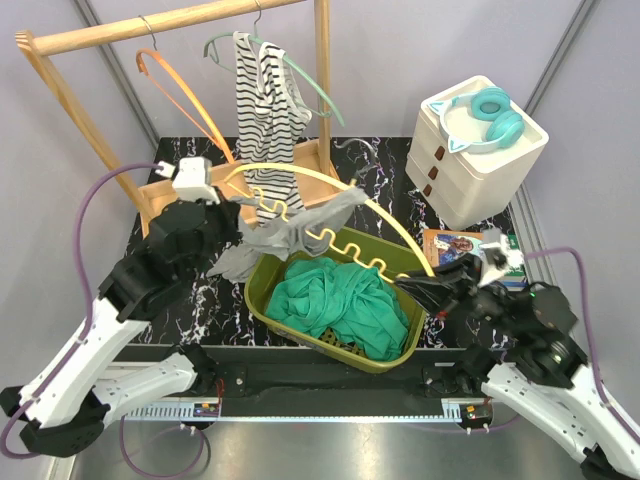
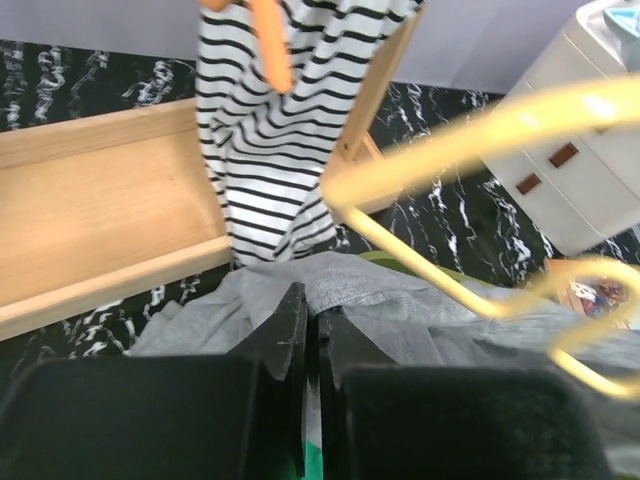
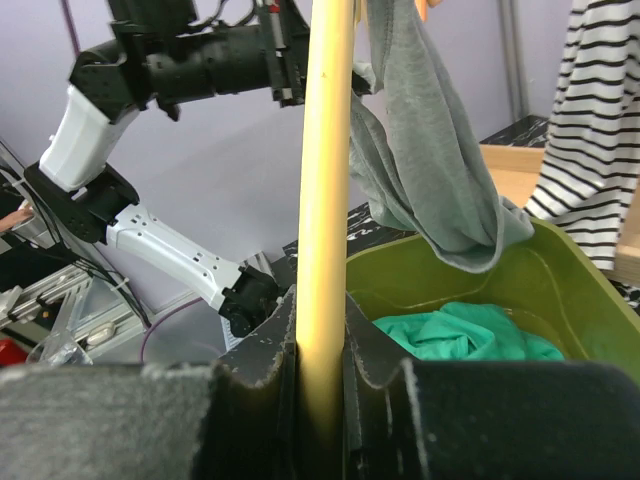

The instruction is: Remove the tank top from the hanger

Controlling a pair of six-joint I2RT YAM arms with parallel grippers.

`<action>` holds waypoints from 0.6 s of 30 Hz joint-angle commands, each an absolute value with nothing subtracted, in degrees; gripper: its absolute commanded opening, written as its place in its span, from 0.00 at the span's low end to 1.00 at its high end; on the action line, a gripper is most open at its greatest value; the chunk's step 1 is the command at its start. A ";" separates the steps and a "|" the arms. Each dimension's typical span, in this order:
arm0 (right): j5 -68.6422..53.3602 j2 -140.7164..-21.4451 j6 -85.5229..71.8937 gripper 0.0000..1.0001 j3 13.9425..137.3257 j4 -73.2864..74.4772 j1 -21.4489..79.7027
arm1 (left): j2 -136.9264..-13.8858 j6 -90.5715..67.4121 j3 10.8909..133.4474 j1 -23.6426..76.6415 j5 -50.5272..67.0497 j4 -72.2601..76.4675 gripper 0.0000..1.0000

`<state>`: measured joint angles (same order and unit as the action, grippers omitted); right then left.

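Mid-strip: my right pincer (image 3: pixel 325 320) is clamped on the near end of the yellow hanger (image 3: pixel 325 150), and my left pincer (image 2: pixel 310 315) is pinched on the grey tank top (image 1: pixel 290 235), which seems not yet free of the far end. The hanger's long axis runs from over the wooden tray at the back-left to my right pincer, and the top droops over the olive basket (image 1: pixel 262 305) mid-counter. Next, likely: left draws toward the left edge while right holds firm.
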<state>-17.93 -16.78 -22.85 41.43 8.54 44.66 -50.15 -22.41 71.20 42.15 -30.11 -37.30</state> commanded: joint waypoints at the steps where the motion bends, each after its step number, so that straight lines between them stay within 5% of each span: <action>1: -22.93 -28.17 -25.84 0.00 40.78 -16.48 45.00 | -44.92 -22.06 70.93 41.75 -36.46 -42.61 0.00; 7: -28.12 -45.40 -28.74 0.00 45.26 -30.12 45.00 | -35.87 -25.39 67.86 41.84 -42.62 -49.82 0.04; 10: -29.26 -51.65 -29.53 0.00 47.54 -34.17 45.00 | -32.44 -26.62 67.41 41.84 -44.21 -53.17 0.21; 12: -30.14 -54.13 -30.41 0.00 48.69 -36.98 45.00 | -30.77 -26.89 67.85 41.75 -43.51 -55.18 0.50; 15: -31.37 -57.74 -31.02 0.00 49.39 -39.37 45.26 | -29.10 -27.68 69.52 41.75 -39.57 -56.69 0.73; 18: -31.90 -59.59 -30.06 0.00 49.22 -39.99 46.05 | -27.69 -29.70 71.80 41.84 -32.80 -55.99 0.79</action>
